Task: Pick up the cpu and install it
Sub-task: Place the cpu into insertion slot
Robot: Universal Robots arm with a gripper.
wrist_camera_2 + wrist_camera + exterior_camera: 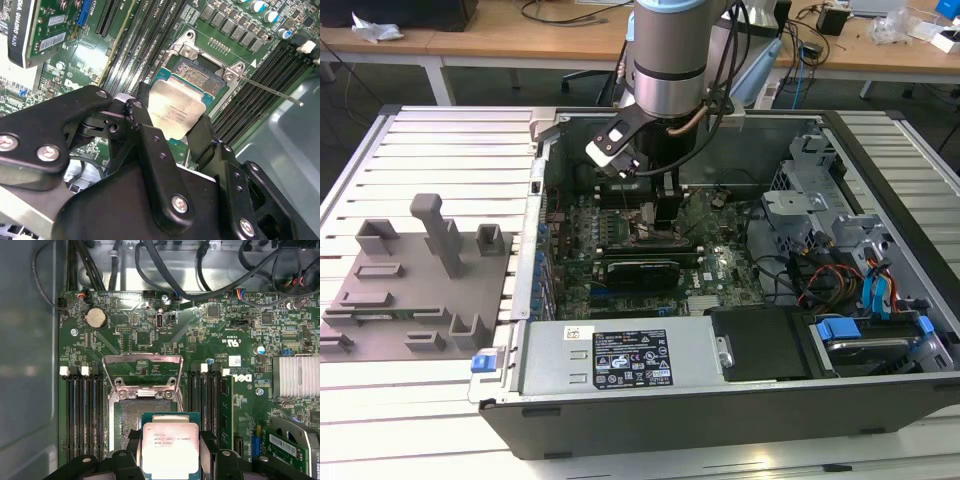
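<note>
Near the open socket [131,417], the tool [170,438] is clamped onto the cpu [170,454]

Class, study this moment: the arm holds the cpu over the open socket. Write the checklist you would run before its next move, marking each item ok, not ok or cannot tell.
1. The claw is shut on the cpu: ok; its fingers press opposite edges in both wrist views.
2. The socket frame is flipped open: ok.
3. The socket is bare: ok where visible; the cpu hides the rest.
4. The cpu edges run parallel to the socket: ok in the first wrist view.
5. The corner marks match: cannot tell.
6. The cables are clear of the socket: ok.
</note>
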